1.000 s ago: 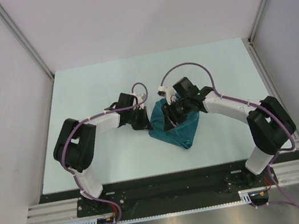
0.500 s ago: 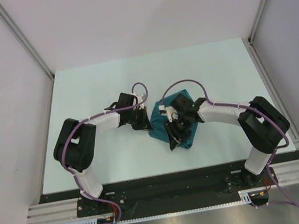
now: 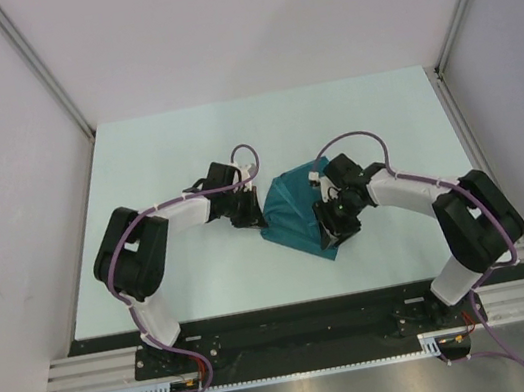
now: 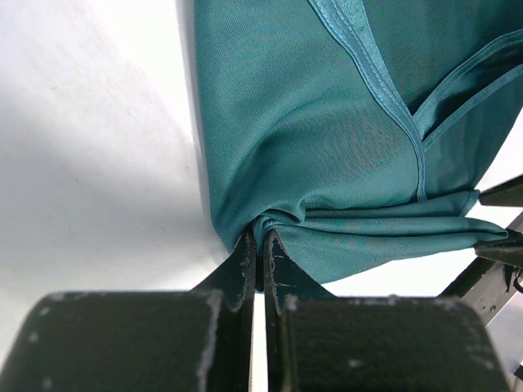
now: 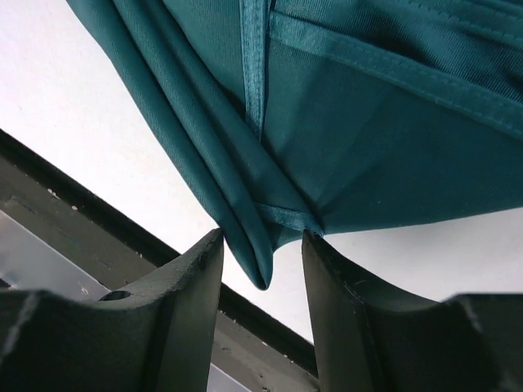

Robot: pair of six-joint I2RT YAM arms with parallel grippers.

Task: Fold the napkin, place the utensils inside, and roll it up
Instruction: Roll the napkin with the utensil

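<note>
Napkin (image 3: 291, 213): folded teal bundle on the middle of the table (image 3: 165, 162), between the two arms.
Left gripper (image 4: 257, 242): clamped tight on the cloth's left corner, as it was a second ago.
Right gripper (image 5: 261, 245): jaws half apart, straddling the near corner, not closed on it.
Change: right gripper has swung off the cloth's middle to its near right tip, uncovering the fold.
Meaning: probably lining up a second pinch — folding not finished.
Utensils: none in view.

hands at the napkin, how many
2: left hand shut on the napkin at its left edge; right hand open, fingers either side of its near tip.
</note>
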